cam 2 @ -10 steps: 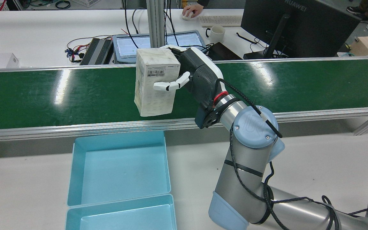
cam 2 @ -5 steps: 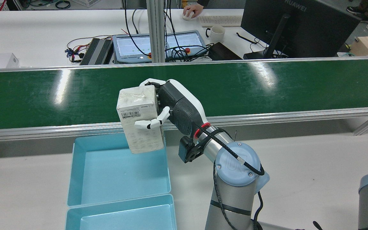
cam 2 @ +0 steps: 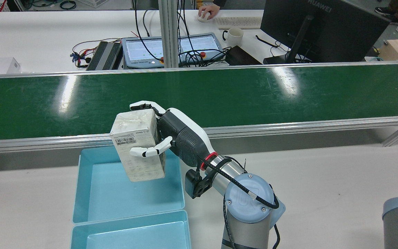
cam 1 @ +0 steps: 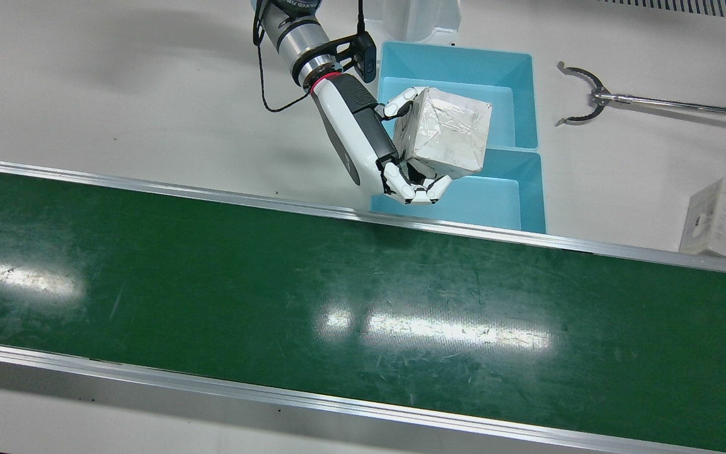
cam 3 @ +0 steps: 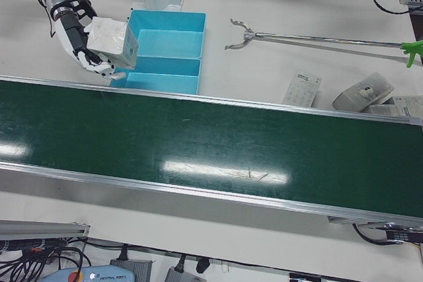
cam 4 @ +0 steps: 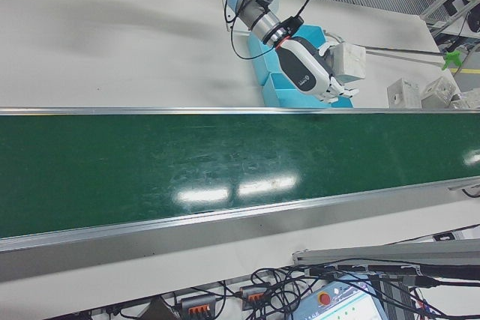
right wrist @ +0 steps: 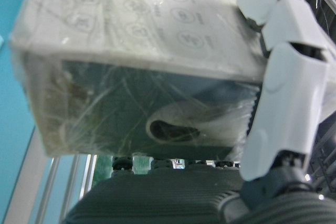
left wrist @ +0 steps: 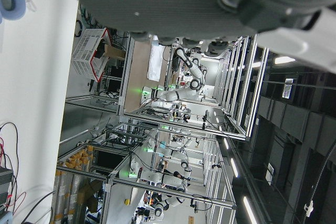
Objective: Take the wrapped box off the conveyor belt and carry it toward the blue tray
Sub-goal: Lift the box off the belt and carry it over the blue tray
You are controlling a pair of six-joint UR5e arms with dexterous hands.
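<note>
My right hand (cam 2: pixel 171 138): closed on the wrapped box (cam 2: pixel 137 145), fingers (cam 2: pixel 143 104) along its belt-facing side, thumb across the barcoded face. Box held in the air, tilted, clear of the conveyor belt (cam 2: pixel 254 93), above the belt-side end of the blue tray (cam 2: pixel 81 180).

Blue tray: on the white bench (cam 2: pixel 323 186), just beside the belt's near rail. The front view shows a second compartment (cam 1: pixel 464 72) adjoining it on the side away from the belt. Nothing lies in either that I can see.

Conveyor belt: green, glossy, bare along its visible length.

Reach-grabber tool (cam 1: pixel 596 98): on the bench beyond the tray, claw end pointing toward it, well apart from the box.

Loose packages (cam 3: pixel 365 92): several near the bench's far end in the left-front view; one small white carton (cam 1: pixel 725 217) lies just beside the belt rail.

My left hand: its own camera shows a dark part of the hand along the top edge and the lab beyond; the hand is spread open.

Across the belt: monitor (cam 2: pixel 309 27), mug (cam 2: pixel 233 36), a person's hand (cam 2: pixel 207 10) on a mouse.
</note>
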